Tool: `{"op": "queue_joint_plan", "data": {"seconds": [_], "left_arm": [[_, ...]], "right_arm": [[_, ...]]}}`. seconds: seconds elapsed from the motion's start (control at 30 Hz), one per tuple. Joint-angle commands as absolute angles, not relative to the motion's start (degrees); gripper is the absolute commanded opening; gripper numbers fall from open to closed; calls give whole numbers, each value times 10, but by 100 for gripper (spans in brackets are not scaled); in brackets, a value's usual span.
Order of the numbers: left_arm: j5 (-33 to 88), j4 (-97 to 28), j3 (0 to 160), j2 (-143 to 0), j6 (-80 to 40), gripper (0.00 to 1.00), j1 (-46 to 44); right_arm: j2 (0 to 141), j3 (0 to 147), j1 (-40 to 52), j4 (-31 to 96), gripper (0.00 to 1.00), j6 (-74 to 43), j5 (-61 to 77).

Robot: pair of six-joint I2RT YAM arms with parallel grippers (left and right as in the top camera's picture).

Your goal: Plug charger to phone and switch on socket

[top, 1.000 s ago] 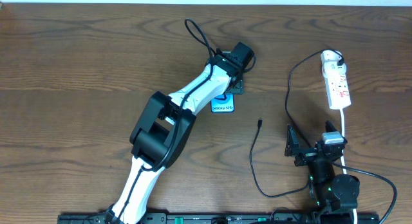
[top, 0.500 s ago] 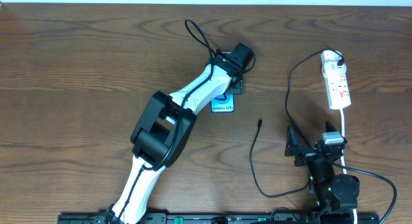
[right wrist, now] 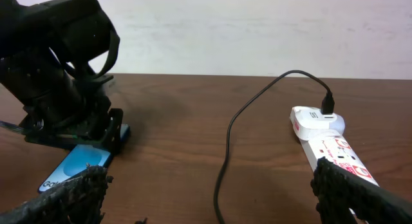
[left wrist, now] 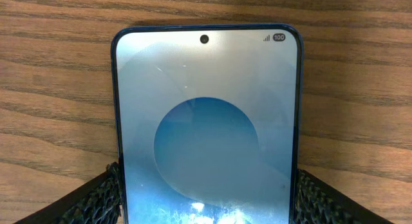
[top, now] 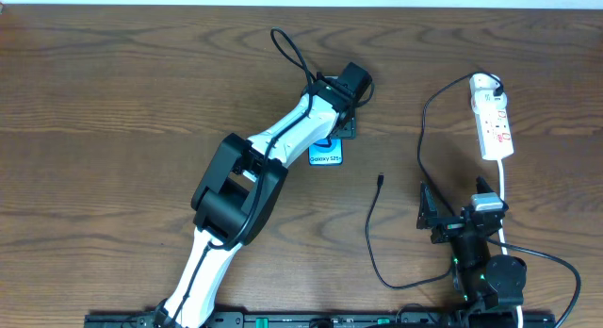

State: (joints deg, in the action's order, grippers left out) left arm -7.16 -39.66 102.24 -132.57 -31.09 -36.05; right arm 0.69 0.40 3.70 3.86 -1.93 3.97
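Note:
The phone (top: pixel 326 155) lies flat on the table, blue screen up, with its white "Galaxy S25+" band showing. My left gripper (top: pixel 335 130) sits over its far end. In the left wrist view the phone (left wrist: pixel 206 121) fills the frame and my left gripper (left wrist: pixel 206 208) has both fingers against its long edges. The charger cable (top: pixel 369 234) lies loose, its connector tip (top: pixel 379 179) right of the phone. Its plug (top: pixel 489 83) sits in the end of the white socket strip (top: pixel 495 125). My right gripper (top: pixel 459 213) is open and empty near the front edge, with the cable (right wrist: pixel 225 159) between its fingers' line of sight.
The socket's white cord (top: pixel 505 191) runs down past my right gripper. A thick black robot cable (top: pixel 290 47) loops behind the left wrist. In the right wrist view the phone (right wrist: pixel 71 169) lies left and the socket (right wrist: pixel 331 147) right.

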Motion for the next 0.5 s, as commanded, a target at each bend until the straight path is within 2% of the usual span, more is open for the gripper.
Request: {"op": "queue_joint_plan", "data": {"seconds": [0.0, 0.1, 0.47], "left_arm": [[-65, -413, 1014, -1344, -305, 80, -358], [-65, -416, 1014, -1336, -305, 77, -358], [-65, -428, 1014, -1329, -305, 77, -358]], "right_arm": [[3, 4, 34, 41, 99, -14, 36], [3, 4, 34, 41, 99, -14, 36], [3, 4, 34, 41, 99, -14, 36]]}}
